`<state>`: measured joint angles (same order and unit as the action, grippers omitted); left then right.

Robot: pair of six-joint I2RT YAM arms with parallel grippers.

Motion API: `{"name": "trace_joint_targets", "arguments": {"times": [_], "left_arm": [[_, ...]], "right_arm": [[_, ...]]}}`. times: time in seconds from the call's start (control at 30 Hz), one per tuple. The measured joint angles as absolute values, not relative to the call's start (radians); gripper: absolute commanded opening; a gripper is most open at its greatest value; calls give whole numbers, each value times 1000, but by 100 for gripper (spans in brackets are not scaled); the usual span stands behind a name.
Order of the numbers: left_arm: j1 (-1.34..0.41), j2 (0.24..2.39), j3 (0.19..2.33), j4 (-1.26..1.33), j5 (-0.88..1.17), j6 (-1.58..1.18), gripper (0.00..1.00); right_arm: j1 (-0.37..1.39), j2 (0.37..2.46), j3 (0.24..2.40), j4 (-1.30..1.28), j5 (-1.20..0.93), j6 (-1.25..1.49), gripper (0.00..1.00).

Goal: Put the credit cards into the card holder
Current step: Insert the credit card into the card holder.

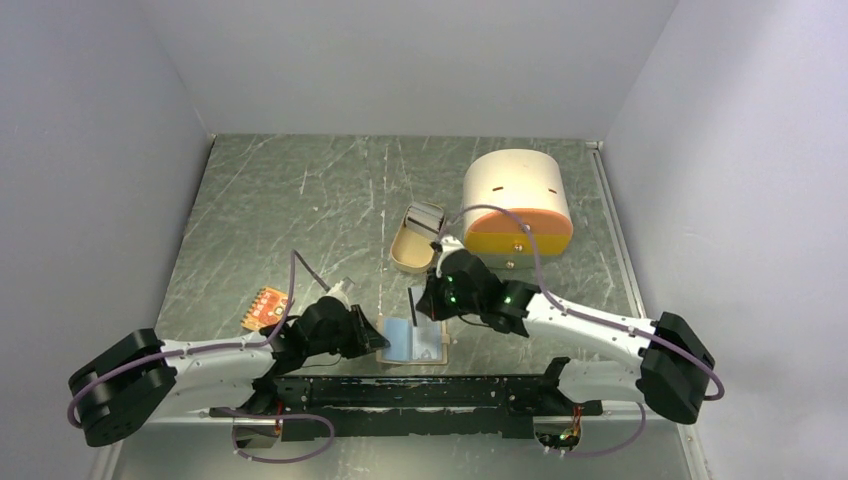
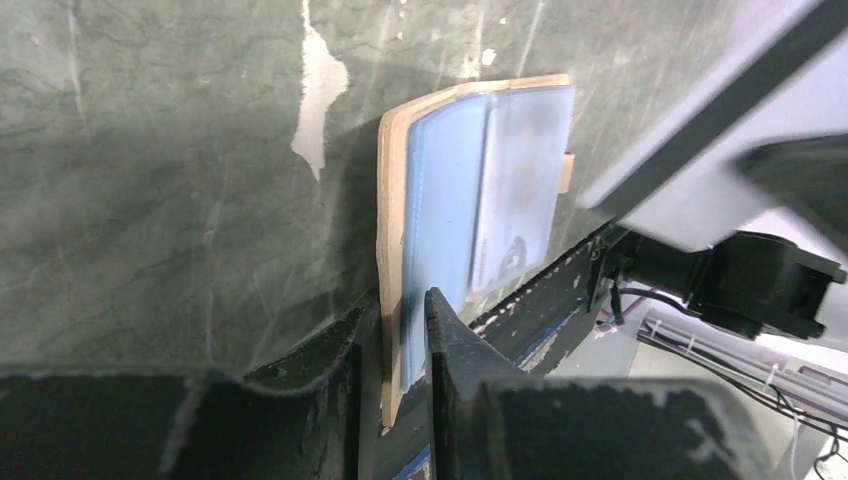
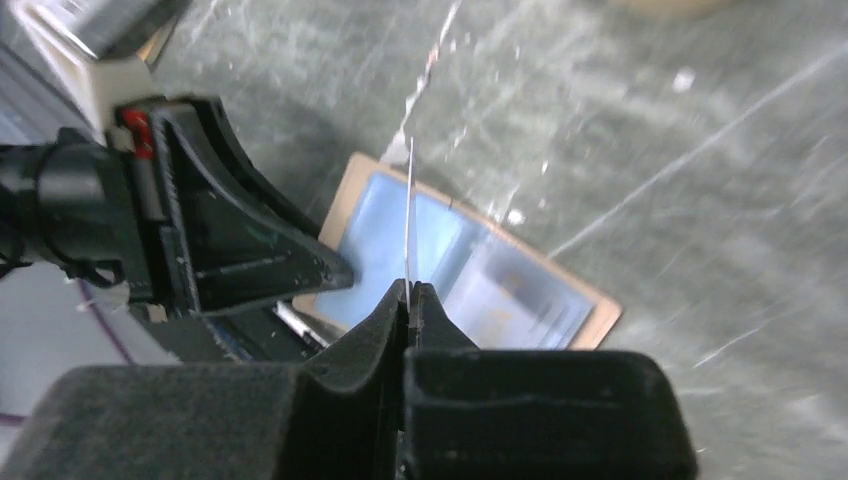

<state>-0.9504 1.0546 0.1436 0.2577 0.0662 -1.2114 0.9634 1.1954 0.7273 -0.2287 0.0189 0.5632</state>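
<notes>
Card holder [image 1: 420, 345]: tan and leather-like, with a light blue inner face and glossy, translucent pockets. It lies opened flat on the scratched grey metal tabletop [image 1: 300, 200], close to the near edge and between the two arms. Its long axis runs left to right, and a short tab shows on its right edge.

Credit card [image 3: 409, 210]: thin and rigid, seen edge-on as a pale line. It is held upright over the holder's inner face. Contact with the holder cannot be told.

Right pincer [image 3: 410, 300]: pressed together on the card's near end. The arm reaches in from the right, with the wrist raised above the holder.

Left pincer [image 2: 395, 320]: narrowly spread, with the holder's left edge between its fingers. Whether it presses that edge cannot be told. The arm lies low, reaching in from the left.

Farther off stand an oval tin [image 1: 410, 255] and a rounded cream box [image 1: 515, 195].
</notes>
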Motion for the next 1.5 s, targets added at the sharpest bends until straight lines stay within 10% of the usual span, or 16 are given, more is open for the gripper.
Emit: {"name": "trace_joint_targets", "arguments": {"times": [0.33,1.5], "left_arm": [[-950,985,99,298,72,-1227,9],[-950,1019,88,317,82,-1227,12]], "right_arm": [[966,1127,390,100,-95,901,3],[963,1173,154,480,-44,1094,2]]}}
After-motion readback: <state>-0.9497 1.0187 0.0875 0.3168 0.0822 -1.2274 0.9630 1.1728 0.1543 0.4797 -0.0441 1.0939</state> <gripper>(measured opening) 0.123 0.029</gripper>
